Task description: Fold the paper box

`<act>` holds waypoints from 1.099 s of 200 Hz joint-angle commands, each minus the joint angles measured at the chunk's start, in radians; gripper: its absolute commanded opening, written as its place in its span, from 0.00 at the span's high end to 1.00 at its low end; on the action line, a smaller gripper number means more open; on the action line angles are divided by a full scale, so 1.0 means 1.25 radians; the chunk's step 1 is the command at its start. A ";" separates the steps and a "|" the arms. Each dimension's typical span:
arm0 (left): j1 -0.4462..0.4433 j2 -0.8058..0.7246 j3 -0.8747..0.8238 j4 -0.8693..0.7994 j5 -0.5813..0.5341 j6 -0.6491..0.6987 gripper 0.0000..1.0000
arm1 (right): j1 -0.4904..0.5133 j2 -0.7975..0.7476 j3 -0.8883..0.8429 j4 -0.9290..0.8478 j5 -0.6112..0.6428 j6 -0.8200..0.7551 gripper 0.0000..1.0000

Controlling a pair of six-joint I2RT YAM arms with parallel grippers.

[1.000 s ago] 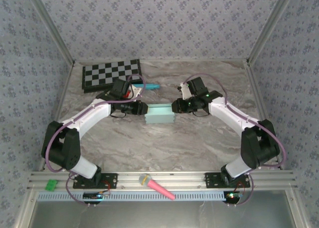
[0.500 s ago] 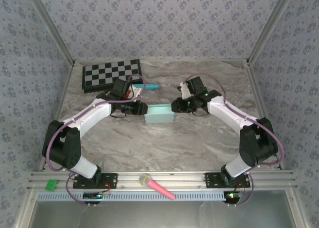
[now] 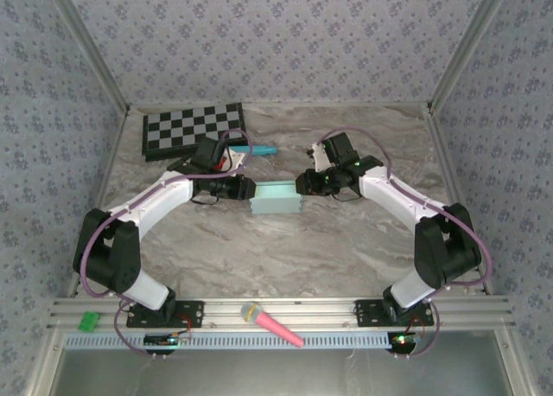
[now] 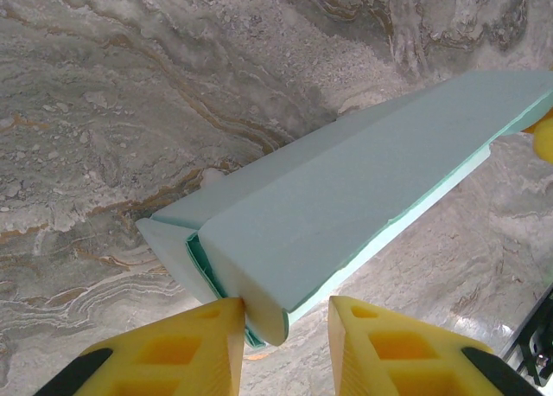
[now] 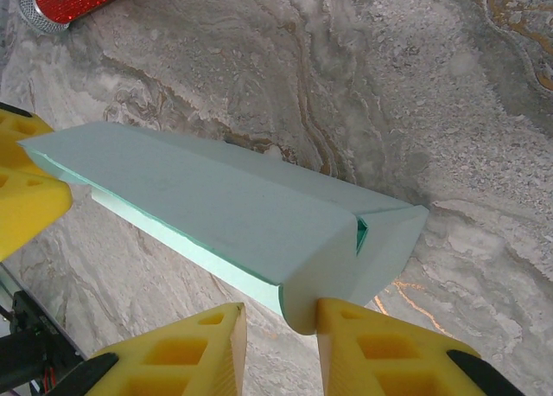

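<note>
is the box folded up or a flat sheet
Folded into a long box, not flat. Both wrist views show its end flaps slightly ajar, with gaps, so not fully shut.

I see the paper box (image 3: 276, 197) mid-counter (image 3: 346, 249), its left end between the left pincer's (image 3: 249, 189) fingers and its right end between the right pincer's (image 3: 302, 184). A pen (image 3: 262, 150) lies just behind it, and a checkerboard (image 3: 193, 128) sits far left.
</note>
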 commanded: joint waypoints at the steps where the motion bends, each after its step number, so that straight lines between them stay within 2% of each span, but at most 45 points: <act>1: -0.012 0.005 0.003 0.001 0.028 0.002 0.68 | 0.022 0.009 0.015 0.004 -0.032 0.011 0.70; 41: -0.011 -0.018 -0.002 0.006 0.013 -0.001 0.66 | 0.021 -0.003 0.015 -0.029 0.005 -0.009 0.65; 95: -0.012 -0.024 -0.008 0.015 0.009 -0.006 0.64 | 0.018 -0.013 0.007 -0.049 0.017 -0.023 0.65; 187: -0.012 -0.024 -0.012 0.021 0.011 -0.010 0.63 | 0.022 -0.014 0.014 -0.036 -0.005 -0.009 0.78; 220: -0.013 -0.020 -0.012 0.023 0.013 -0.011 0.63 | 0.023 -0.009 0.014 -0.007 -0.033 0.012 0.78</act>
